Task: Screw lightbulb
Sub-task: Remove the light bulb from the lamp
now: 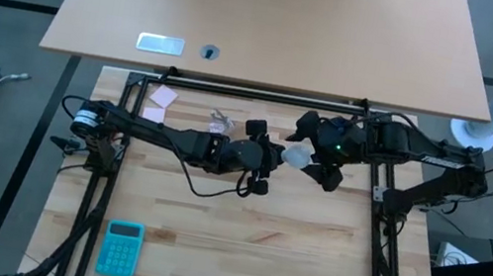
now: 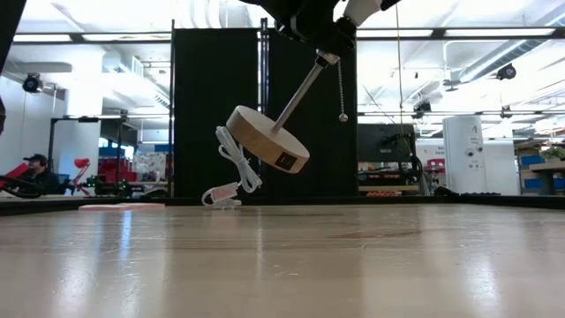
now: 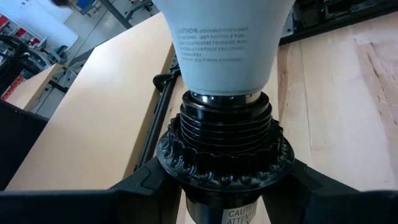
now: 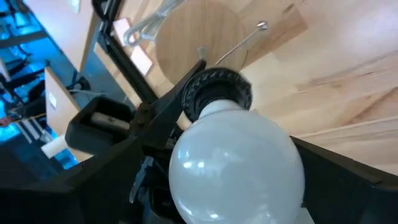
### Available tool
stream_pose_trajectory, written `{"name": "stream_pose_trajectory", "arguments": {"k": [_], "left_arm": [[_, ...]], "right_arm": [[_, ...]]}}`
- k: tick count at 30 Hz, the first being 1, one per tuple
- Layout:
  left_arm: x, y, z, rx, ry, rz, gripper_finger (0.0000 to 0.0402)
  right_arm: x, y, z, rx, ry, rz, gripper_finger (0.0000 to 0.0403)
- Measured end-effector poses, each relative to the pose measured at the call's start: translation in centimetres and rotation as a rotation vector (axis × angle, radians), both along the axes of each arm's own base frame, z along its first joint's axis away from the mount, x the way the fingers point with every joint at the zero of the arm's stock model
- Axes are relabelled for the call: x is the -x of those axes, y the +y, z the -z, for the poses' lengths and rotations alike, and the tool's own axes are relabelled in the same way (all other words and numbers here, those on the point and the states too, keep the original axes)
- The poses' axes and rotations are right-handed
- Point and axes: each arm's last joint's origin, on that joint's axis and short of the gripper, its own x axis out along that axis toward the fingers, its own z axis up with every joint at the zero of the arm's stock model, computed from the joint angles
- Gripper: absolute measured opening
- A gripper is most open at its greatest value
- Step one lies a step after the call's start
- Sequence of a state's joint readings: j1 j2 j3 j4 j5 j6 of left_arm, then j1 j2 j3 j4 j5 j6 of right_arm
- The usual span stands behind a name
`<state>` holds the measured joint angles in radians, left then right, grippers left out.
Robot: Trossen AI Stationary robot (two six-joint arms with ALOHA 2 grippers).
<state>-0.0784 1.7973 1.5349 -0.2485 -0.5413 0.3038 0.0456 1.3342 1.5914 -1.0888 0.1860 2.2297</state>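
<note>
A lamp with a round wooden disc (image 2: 267,139), a thin metal rod (image 2: 298,95) and a black ridged socket (image 3: 224,143) hangs tilted above the table. The white frosted lightbulb (image 1: 296,156) sits with its neck in the socket's mouth (image 3: 225,96). My left gripper (image 1: 268,162) is shut on the socket. My right gripper (image 1: 312,164) is open around the bulb (image 4: 236,168), facing the left one. The lamp's white cord (image 2: 234,168) hangs from the disc, and its end lies on the table. My left gripper pinches the black socket just below its ridged collar (image 3: 186,180), one finger (image 3: 140,190) on each side. It comes roughly level from the table's left, and the socket points on ahead of the fingers. The lamp is lifted clear, and its disc hangs tilted below. My right gripper has the bulb's wide round part (image 4: 186,155) between its two open fingers (image 4: 106,180), from the table's right. The bulb's dome faces the wrist. Its neck points away into the socket (image 4: 217,93). The bulb is clear of the table.
A teal calculator (image 1: 120,245) lies at the near left. Pink notes (image 1: 163,96) and the end of the lamp's white cord lie at the far left. A thin pull chain (image 2: 342,88) dangles beside the rod. A pale desk (image 1: 276,23) stands beyond the far edge.
</note>
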Motion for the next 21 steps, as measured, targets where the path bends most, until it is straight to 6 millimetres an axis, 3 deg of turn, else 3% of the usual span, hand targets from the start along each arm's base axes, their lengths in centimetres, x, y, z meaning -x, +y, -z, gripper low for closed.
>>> {"name": "stream_pose_trajectory", "arguments": {"k": [13,21], "left_arm": [[0.0,0.01,-0.02,0.0,-0.003,-0.005,0.0163],[0.0,0.01,-0.01,0.006,-0.006,-0.007,0.0163]], "right_arm": [[0.01,0.01,0.02,-0.027,-0.003,0.024,0.0259],[0.0,0.01,0.01,0.027,0.008,-0.036,0.0256]]}}
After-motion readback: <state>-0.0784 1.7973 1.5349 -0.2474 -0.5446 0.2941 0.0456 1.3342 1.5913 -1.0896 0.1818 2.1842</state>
